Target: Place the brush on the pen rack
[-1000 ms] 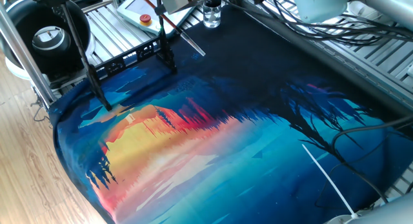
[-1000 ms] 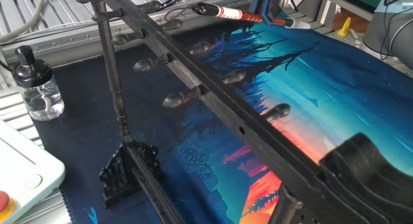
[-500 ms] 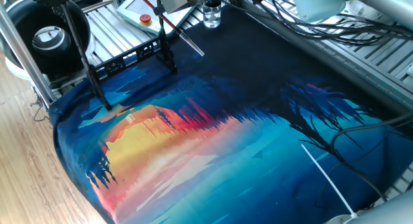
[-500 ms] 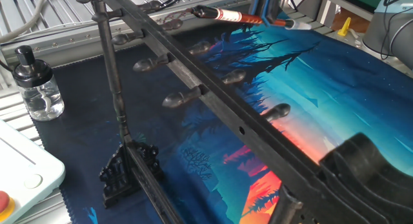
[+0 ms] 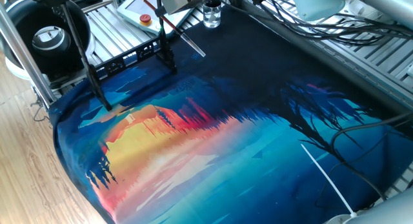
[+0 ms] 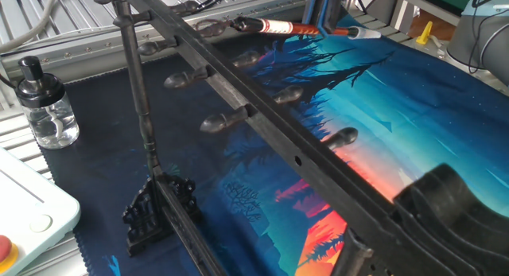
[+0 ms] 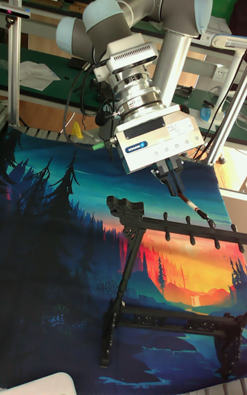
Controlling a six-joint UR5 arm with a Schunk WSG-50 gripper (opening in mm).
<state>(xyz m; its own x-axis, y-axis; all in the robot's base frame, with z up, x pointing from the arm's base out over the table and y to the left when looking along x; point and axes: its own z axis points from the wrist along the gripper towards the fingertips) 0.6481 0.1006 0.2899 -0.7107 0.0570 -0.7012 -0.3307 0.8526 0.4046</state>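
Note:
The brush (image 6: 274,25), a red-and-black stick with a whitish end, is clamped in my gripper (image 6: 324,21), which is shut on it. It slants down just above the pen rack's (image 6: 262,121) pegged top bar, at the bar's far end. In the tall fixed view the brush (image 7: 192,204) slants down from the gripper (image 7: 171,186) to the top bar of the pen rack (image 7: 178,222). Seen from the opposite side, the brush (image 5: 169,25) crosses near the black post of the pen rack (image 5: 126,58) under the gripper (image 5: 168,8).
A small glass bottle (image 5: 211,14) and a white box with a red button (image 5: 143,11) stand behind the rack on the ribbed rails (image 5: 110,24). A long white strip (image 5: 326,179) sticks out above the painted mat. Cables (image 5: 335,30) run along the far side.
The brush has shifted slightly down over the rack's top bar, still held in the gripper.

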